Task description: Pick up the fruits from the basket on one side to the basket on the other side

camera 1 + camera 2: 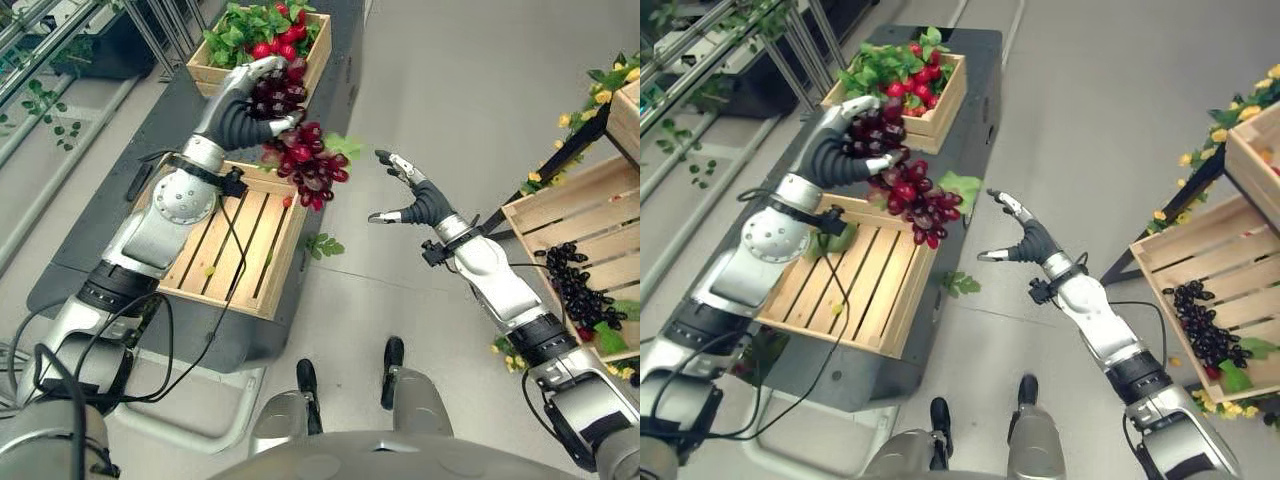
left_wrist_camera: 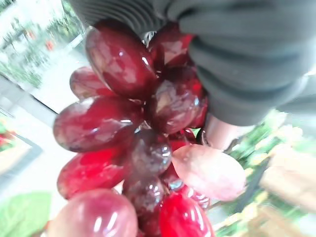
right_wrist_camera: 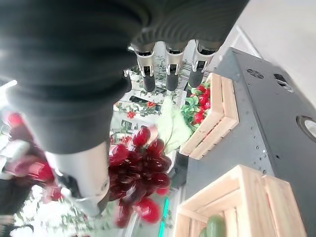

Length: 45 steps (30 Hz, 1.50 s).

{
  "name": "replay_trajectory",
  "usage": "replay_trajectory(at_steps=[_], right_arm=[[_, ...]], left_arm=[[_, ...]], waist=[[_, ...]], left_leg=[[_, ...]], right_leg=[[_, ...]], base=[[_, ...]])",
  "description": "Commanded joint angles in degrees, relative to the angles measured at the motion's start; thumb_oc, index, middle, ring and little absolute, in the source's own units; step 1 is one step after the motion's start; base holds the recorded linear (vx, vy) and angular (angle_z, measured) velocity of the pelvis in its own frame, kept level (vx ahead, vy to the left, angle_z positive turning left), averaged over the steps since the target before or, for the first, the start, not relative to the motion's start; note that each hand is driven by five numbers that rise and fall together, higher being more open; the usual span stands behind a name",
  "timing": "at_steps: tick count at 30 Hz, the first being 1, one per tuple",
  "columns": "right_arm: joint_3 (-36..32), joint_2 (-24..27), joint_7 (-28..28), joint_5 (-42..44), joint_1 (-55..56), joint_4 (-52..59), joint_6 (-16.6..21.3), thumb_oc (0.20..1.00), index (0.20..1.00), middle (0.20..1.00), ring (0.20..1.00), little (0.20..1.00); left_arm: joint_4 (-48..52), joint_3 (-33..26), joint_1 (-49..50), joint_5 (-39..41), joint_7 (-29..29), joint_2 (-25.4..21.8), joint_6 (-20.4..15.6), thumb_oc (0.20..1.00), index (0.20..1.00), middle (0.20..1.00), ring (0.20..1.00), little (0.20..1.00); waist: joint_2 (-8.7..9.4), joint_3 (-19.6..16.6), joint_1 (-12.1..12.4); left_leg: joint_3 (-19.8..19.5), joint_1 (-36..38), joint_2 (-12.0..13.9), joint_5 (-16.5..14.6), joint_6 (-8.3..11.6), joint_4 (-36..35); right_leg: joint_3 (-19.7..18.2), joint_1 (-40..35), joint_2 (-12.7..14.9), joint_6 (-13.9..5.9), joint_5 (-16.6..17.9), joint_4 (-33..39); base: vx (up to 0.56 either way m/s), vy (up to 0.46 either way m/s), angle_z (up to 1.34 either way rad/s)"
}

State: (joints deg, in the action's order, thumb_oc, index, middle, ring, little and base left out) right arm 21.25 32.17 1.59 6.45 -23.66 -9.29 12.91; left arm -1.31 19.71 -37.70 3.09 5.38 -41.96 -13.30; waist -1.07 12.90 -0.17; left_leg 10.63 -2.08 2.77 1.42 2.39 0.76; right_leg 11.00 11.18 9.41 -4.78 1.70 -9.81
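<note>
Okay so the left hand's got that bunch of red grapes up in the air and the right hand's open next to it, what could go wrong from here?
1. The left hand grips only the top of the red grapes; most of the bunch hangs free past the wooden crate edge, so grapes could drop to the floor.
2. The right hand waits open but apart from the bunch; a mistimed handover may let it fall between them.
3. The dangling bunch may swing during transfer.

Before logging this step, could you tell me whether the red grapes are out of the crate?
Out: the red grape bunch hangs from the left robot hand, above the slatted wooden crate.
</note>
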Motion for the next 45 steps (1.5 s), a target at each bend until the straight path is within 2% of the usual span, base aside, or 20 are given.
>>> replay_trajectory(at_steps=[1, 6, 7, 18, 22, 28, 34, 45], right_arm=[[1.1, 0.3, 1.3, 5.3, -5.9, 2.7, 1.9, 1.000, 1.000, 1.000, 1.000, 1.000], [2.9, 0.7, 3.5, 13.9, -10.0, 2.5, 1.0, 1.000, 1.000, 1.000, 1.000, 1.000], [3.5, 1.3, 5.1, 18.3, -10.6, 2.9, 0.5, 1.000, 1.000, 1.000, 1.000, 1.000], [2.8, 2.7, 7.8, 30.6, -9.5, 6.6, -0.2, 1.000, 1.000, 1.000, 1.000, 1.000], [5.6, 0.6, 11.2, 46.8, -8.8, 5.0, -4.0, 1.000, 1.000, 1.000, 1.000, 1.000], [12.7, 8.6, 16.1, 57.7, -9.3, 8.6, -8.5, 1.000, 1.000, 1.000, 1.000, 1.000], [13.5, 10.2, 18.1, 61.6, -5.8, 11.9, -10.0, 1.000, 1.000, 1.000, 1.000, 1.000], [15.5, 8.9, 19.9, 61.5, -3.3, 12.8, -12.0, 1.000, 1.000, 1.000, 1.000, 1.000]], left_arm=[[3.2, 1.9, -5.8, 9.0, -4.1, -1.3, -4.7, 0.200, 0.200, 0.200, 0.200, 0.200], [3.3, 5.6, -6.6, 15.8, -8.9, -4.1, -4.9, 0.200, 0.200, 0.200, 0.200, 0.200], [3.6, 7.1, -6.6, 17.5, -10.6, -4.7, -4.8, 0.200, 0.200, 0.200, 0.200, 0.200], [5.2, 7.3, -4.6, 19.6, -12.0, -7.5, -5.0, 0.200, 0.200, 0.200, 0.200, 0.200], [7.0, 8.4, -5.3, 22.2, -13.1, -8.5, -4.6, 0.200, 0.200, 0.200, 0.200, 0.200], [8.5, 12.7, -9.5, 25.4, -13.7, -12.5, -4.9, 0.200, 0.200, 0.200, 0.200, 0.200], [7.1, 13.1, -11.2, 26.3, -12.9, -12.0, -5.6, 0.200, 0.200, 0.200, 0.200, 0.200], [6.5, 13.0, -12.8, 26.6, -12.7, -9.3, -6.3, 0.200, 0.200, 0.200, 0.200, 0.200]], waist=[[1.06, -4.5, 1.0], [2.12, -6.7, 0.8], [2.64, -7.5, 0.4], [3.24, -10.1, -0.4], [3.49, -10.6, -0.6], [3.96, -11.1, -1.0], [3.90, -10.8, -1.3], [3.69, -10.7, -1.8]], left_leg=[[-1.7, 1.8, -2.6, -4.0, -1.37, -1.0], [-0.2, 4.0, -1.5, -3.1, -0.66, -2.8], [-0.3, 5.0, -1.1, -3.1, -0.27, -3.0], [0.6, 8.1, 1.1, -2.1, 1.29, -4.5], [0.8, 8.7, 1.6, -2.0, 1.72, -4.6], [0.9, 8.8, 1.8, -1.8, 2.12, -4.8], [0.8, 8.5, 1.7, -1.7, 2.14, -4.8], [0.9, 8.4, 1.5, -1.9, 1.94, -4.8]], right_leg=[[-1.9, -5.4, 3.4, -7.72, 0.8, 2.6], [-2.0, -7.7, 2.2, -7.15, 1.2, 5.5], [-1.9, -9.0, 1.7, -6.88, 1.0, 6.2], [-1.1, -12.6, -0.1, -6.08, 0.4, 8.5], [-1.4, -13.4, -0.4, -5.91, 0.3, 8.9], [-1.6, -13.8, -0.7, -5.90, 0.4, 9.1], [-1.6, -13.6, -0.3, -6.15, 0.7, 8.9], [-2.0, -13.3, -0.1, -6.31, 0.8, 8.9]], base=[[0.11, -0.072, -0.16], [0.10, -0.084, -0.30], [0.10, -0.096, -0.12], [0.05, -0.050, 0.01], [0.01, -0.011, -0.01], [0.01, -0.003, -0.06], [0.00, 0.000, 0.00], [0.00, 0.000, 0.00]])
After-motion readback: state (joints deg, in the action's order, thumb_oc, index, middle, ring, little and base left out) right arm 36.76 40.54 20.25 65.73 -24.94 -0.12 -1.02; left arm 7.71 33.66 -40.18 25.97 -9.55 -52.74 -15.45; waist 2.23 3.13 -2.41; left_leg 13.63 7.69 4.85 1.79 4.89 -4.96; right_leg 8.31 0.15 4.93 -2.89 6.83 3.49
